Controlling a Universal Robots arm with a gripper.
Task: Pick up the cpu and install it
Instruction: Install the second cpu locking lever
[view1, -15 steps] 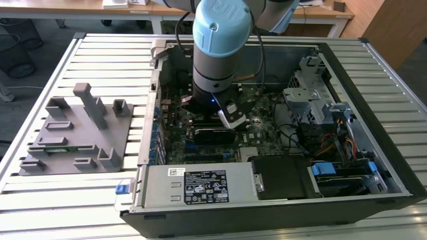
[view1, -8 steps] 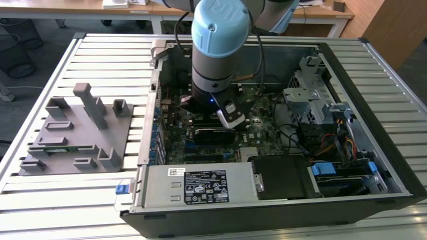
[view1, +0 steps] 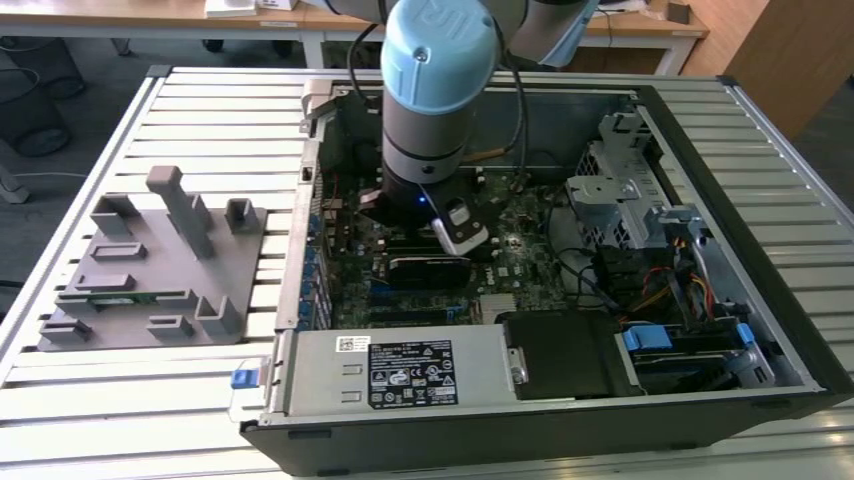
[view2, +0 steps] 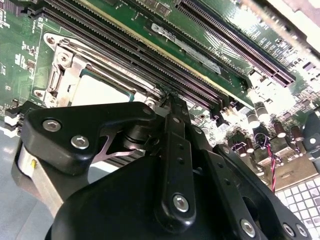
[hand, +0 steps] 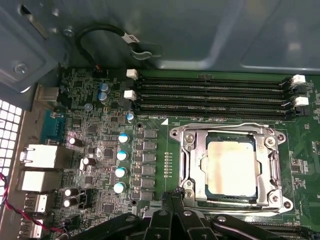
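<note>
The cpu (hand: 232, 167), a pale silver square chip, lies flat in the metal socket frame (hand: 182, 150) on the green motherboard. It also shows as a bright pale patch (view2: 97, 92) in the second wrist view. My gripper (hand: 175, 194) hovers just beside one corner of the socket, its black fingers drawn together and shut with nothing between them. The same black linkage converges to a tip (view2: 169, 98) close to the memory slots. In the exterior view the arm (view1: 427, 100) reaches straight down into the open computer case (view1: 694, 130).
Long memory slots (hand: 215, 95) run alongside the socket, and capacitors (hand: 121, 155) stand on its other side. Case walls, a drive cage (view1: 621, 195) and cables surround the board. A grey plastic fixture (view1: 147, 270) holding a green memory stick (view1: 120, 297) sits at the exterior view's left.
</note>
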